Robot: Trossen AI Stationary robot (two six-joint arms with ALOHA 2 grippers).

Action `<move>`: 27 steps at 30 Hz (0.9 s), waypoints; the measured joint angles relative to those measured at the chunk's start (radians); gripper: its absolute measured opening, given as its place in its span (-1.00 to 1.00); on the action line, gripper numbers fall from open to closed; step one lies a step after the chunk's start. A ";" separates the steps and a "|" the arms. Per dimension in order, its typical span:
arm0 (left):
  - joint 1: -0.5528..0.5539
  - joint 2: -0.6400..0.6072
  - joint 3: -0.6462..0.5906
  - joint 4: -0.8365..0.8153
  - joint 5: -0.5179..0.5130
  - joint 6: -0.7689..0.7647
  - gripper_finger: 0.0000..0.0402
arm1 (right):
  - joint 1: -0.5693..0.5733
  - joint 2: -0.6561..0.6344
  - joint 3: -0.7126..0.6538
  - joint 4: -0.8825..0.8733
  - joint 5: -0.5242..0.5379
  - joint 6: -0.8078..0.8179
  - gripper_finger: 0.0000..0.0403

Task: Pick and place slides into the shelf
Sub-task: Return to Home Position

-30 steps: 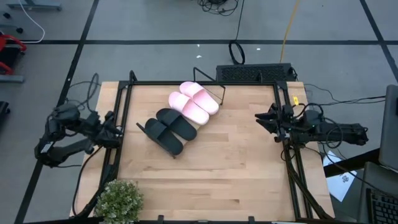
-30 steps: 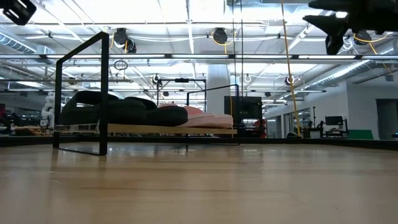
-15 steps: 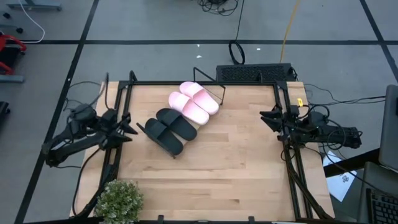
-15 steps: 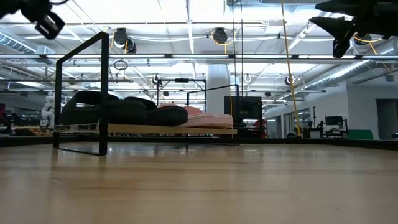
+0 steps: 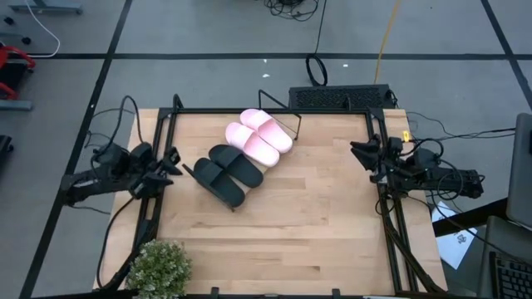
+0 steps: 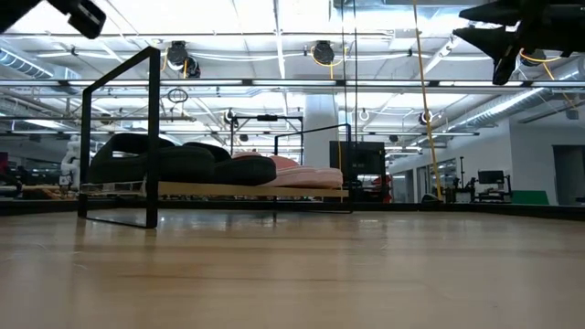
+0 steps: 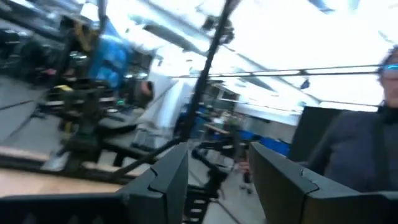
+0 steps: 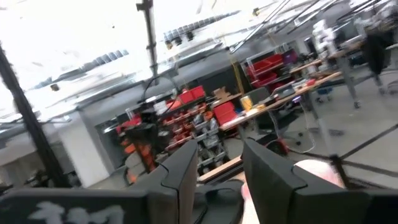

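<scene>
1. All four slides are seen lying on the shelf (image 6: 247,190), a slanted board in a thin black wire frame that stands askew on the worktop (image 5: 291,224).
2. The black pair (image 5: 226,173) is set side by side on one half of the shelf, the half nearer the left arm.
3. The pink pair (image 5: 259,138) is set side by side on the other half, touching the black pair along one side.
4. In the low view the black slides are seen at the shelf's near end, with the pink ones partly hidden behind them.
5. The left gripper (image 5: 170,162) is held just beside the black end of the shelf, over the worktop's edge, raised well above the board and pointed towards the shelf.
6. Its fingers (image 7: 165,183) are partly open, and nothing is held between them.
7. The right gripper (image 5: 357,154) is held well apart from the shelf, on its pink side, over the opposite edge of the worktop and likewise raised.
8. Its fingers (image 8: 180,177) are parted by a narrower gap, and nothing is held.
9. A potted plant (image 5: 158,266) is placed at a worktop corner well apart from the shelf, on the left arm's side.
10. A person (image 7: 367,149) in a dark top is seen beyond the left gripper in its wrist view.
</scene>
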 joint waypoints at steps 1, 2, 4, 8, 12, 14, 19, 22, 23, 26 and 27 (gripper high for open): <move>-0.031 0.004 -0.007 0.023 -0.009 0.008 -0.18 | 0.000 0.000 0.000 0.003 0.014 -0.004 -0.40; -0.063 0.009 -0.005 0.034 -0.012 0.023 -0.17 | 0.000 0.000 0.000 0.005 0.015 -0.009 -0.40; -0.122 0.012 0.020 0.003 -0.037 0.045 -0.17 | 0.000 0.000 0.000 0.010 0.016 -0.025 -0.40; -0.239 0.038 0.045 -0.107 -0.153 0.096 -0.18 | 0.000 0.000 0.000 0.015 0.037 -0.027 -0.40; -0.364 0.074 0.040 -0.111 -0.244 0.171 -0.18 | 0.000 0.000 0.000 0.011 0.041 -0.058 -0.40; -0.432 0.096 0.039 -0.113 -0.307 0.202 -0.18 | 0.000 0.000 0.000 0.008 0.042 -0.074 -0.40; -0.611 0.150 0.038 -0.117 -0.480 0.268 -0.17 | 0.000 -0.001 0.000 -0.008 0.041 -0.080 -0.40; -0.718 0.186 0.038 -0.126 -0.557 0.274 -0.18 | 0.000 -0.002 0.000 -0.029 0.039 -0.080 -0.40; -0.752 0.199 0.038 -0.128 -0.585 0.285 -0.17 | 0.000 -0.002 0.000 -0.036 0.038 -0.080 -0.40; -0.840 0.229 0.038 -0.135 -0.686 0.332 -0.17 | 0.000 -0.002 0.000 -0.039 0.036 -0.080 -0.40; -0.865 0.235 0.033 -0.135 -0.718 0.337 -0.17 | 0.000 -0.002 0.000 -0.037 0.030 -0.081 -0.40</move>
